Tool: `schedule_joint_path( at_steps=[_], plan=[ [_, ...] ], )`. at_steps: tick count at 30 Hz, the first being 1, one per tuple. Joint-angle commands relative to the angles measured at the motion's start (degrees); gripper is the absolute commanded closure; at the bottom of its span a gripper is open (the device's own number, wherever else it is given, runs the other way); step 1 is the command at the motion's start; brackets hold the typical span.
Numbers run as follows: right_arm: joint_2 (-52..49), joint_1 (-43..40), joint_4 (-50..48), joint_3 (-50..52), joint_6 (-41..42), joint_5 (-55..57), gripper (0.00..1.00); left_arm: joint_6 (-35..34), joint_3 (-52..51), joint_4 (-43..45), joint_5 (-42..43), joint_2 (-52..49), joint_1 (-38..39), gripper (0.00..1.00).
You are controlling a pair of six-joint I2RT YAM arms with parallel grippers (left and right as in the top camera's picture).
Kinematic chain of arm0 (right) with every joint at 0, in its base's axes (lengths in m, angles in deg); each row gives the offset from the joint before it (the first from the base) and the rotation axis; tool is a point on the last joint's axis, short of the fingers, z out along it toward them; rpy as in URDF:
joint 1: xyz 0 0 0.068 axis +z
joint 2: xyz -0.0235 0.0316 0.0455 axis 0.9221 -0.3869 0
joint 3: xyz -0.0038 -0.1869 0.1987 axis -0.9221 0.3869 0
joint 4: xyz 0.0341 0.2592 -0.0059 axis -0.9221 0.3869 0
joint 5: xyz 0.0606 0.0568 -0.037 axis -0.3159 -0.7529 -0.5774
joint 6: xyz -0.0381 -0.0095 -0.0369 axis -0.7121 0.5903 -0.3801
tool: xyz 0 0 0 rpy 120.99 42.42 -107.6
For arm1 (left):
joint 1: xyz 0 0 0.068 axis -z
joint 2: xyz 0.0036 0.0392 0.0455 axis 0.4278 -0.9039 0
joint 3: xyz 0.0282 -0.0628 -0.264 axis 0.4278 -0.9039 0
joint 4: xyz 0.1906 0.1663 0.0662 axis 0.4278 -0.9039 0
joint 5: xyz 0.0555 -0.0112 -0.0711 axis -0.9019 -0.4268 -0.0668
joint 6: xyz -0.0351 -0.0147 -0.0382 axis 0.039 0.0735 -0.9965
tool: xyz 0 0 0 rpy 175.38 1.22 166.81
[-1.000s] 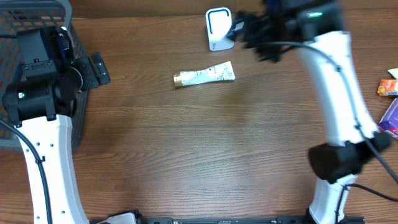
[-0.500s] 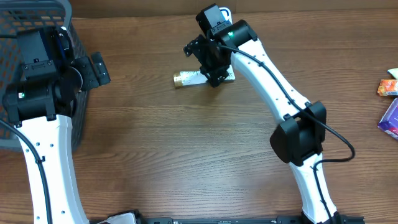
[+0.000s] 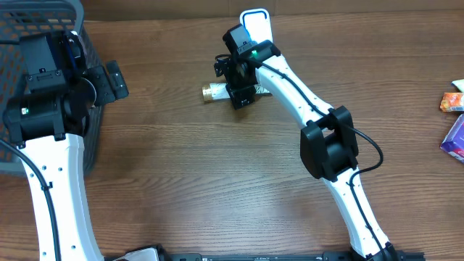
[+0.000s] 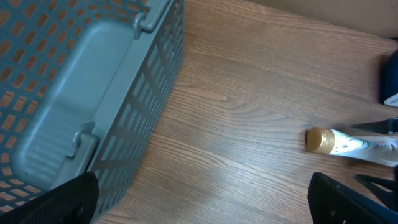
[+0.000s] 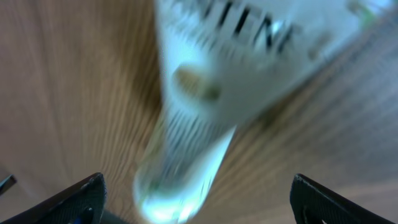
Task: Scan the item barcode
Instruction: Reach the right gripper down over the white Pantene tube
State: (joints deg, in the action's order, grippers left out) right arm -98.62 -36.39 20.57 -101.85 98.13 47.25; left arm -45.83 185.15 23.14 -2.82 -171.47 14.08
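We see tube [image 3: 219,90] flat on wood-grain table [image 3: 181,181], just robot-side of white, blue-rimmed scanner [image 3: 255,25]. Long axis runs across table: round gold cap points left of scanner, flat tail lies below scanner. Tube is soft white plastic with dark print, blurred in right wrist view. Right gripper [image 3: 239,90] over tube, jaws wide, straddling it, gripping nothing. Left gripper [image 3: 110,80] far left of scanner, by grey lattice basket [image 3: 43,11], jaws fully spread, empty.

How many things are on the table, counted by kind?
Tube: 1
Scanner: 1
Basket: 1
Orange pack, purple pack, white-and-green pack: 3
Total: 6
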Motion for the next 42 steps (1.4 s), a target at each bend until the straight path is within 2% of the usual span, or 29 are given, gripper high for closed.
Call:
schedule_joint_path(
  at_steps=[1, 2, 4, 7, 9, 13, 16, 21, 29, 32, 33, 34, 36, 37, 38, 40, 42],
  plan=[
    [-2.0, 0.3, -1.9, -0.1, 1.7, 0.2, 0.07, 0.9, 1.0, 0.2, -0.5, 0.1, 0.0, 0.00],
    [-2.2, 0.3, -2.1, -0.1, 1.7, 0.5, 0.10, 0.9, 1.0, 0.2, -0.5, 0.1, 0.0, 0.00],
    [-2.6, 0.3, -2.0, -0.1, 1.6, 2.4, 0.23, 0.9, 1.0, 0.2, -0.5, 0.1, 0.0, 0.00],
    [-2.6, 0.3, -1.4, -0.1, 1.5, 4.7, 0.36, 0.9, 1.0, 0.2, -0.5, 0.1, 0.0, 0.00],
    [-2.6, 0.3, -1.4, -0.1, 0.0, 4.9, 0.39, 0.9, 1.0, 0.2, -0.5, 0.1, 0.0, 0.00],
    [-2.6, 0.3, -1.4, -0.2, -6.9, 2.7, 0.55, 0.9, 1.0, 0.2, -0.5, 0.1, 0.0, 0.00],
    [-2.5, 0.3, -1.4, -0.2, -11.1, 0.3, 0.63, 0.9, 1.0, 0.2, -0.5, 0.1, 0.0, 0.00],
    [-1.5, 0.2, -0.3, -0.3, -23.1, -5.3, 0.73, 0.9, 1.0, 0.2, -0.5, 0.1, 0.0, 0.00],
    [3.9, -1.0, 10.0, -0.3, -40.1, -14.2, 0.73, 0.9, 1.0, 0.2, -0.5, 0.1, 0.0, 0.00],
    [6.8, -1.8, 17.8, -0.3, -48.4, -17.7, 0.73, 0.9, 1.0, 0.2, -0.5, 0.1, 0.0, 0.00],
    [7.9, -2.2, 22.0, -0.3, -52.7, -20.1, 0.73, 0.9, 1.0, 0.2, -0.5, 0.1, 0.0, 0.00],
    [9.3, -3.2, 30.9, -0.3, -59.6, -22.1, 0.72, 0.9, 1.0, 0.2, -0.5, 0.1, 0.0, 0.00],
    [9.6, -3.8, 36.9, -0.2, -63.7, -21.5, 0.72, 0.9, 1.0, 0.2, -0.5, 0.1, 0.0, 0.00],
    [9.7, -4.1, 36.9, 0.9, -69.5, -21.0, 0.62, 0.9, 1.0, 0.2, -0.5, 0.1, 0.0, 0.00],
    [9.7, -4.0, 36.9, 1.3, -69.7, -19.6, 0.56, 0.9, 1.0, 0.2, -0.5, 0.1, 0.0, 0.00],
    [9.7, -4.0, 36.8, 2.3, -70.0, -16.6, 0.35, 0.9, 1.0, 0.2, -0.5, 0.1, 0.0, 0.00],
    [9.6, -4.0, 36.6, 2.5, -70.0, -11.1, 0.27, 0.9, 1.0, 0.2, -0.5, 0.1, 0.0, 0.00]
  ],
)
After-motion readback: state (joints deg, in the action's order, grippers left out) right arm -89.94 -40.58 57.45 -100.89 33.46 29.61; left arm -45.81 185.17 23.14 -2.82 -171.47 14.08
